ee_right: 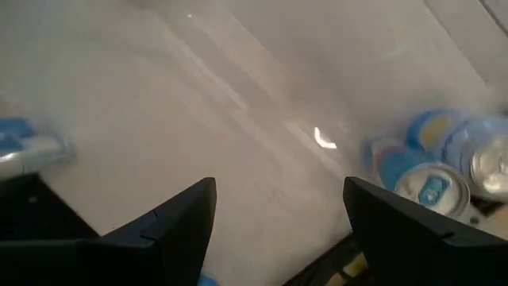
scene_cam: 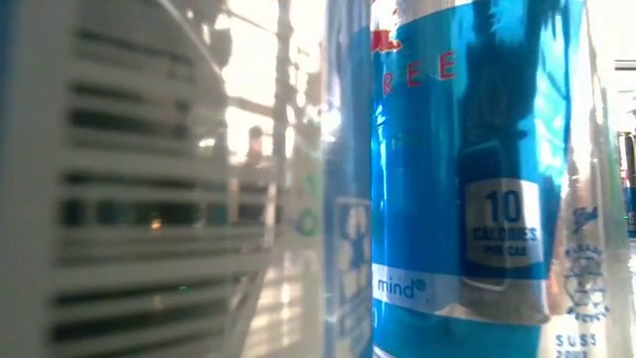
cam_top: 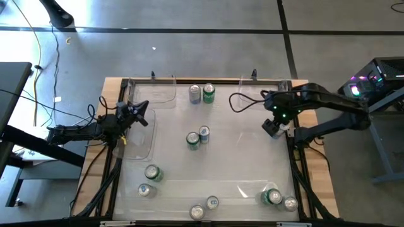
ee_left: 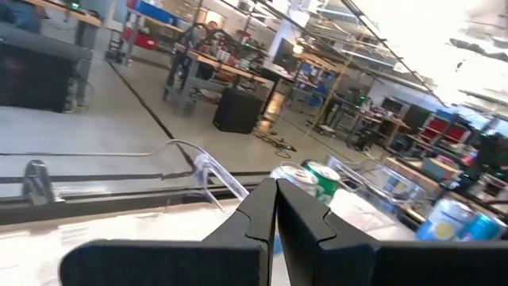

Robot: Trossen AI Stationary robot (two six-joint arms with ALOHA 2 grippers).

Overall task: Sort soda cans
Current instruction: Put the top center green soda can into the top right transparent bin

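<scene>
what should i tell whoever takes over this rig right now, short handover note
Left gripper: jaws shut, holding nothing, parked over the table's left edge.
Right gripper: jaws open and empty, at the right edge.
Soda cans, all standing on the table in pairs: back pair, centre pair, front-left pair, front-middle pair, front-right pair. Another can, blue, stands right against the low camera.
Clear trays sit at the back and left; no can is visibly inside one.
Done: no finished sort visible.
Left: gather the cans by colour.
</scene>
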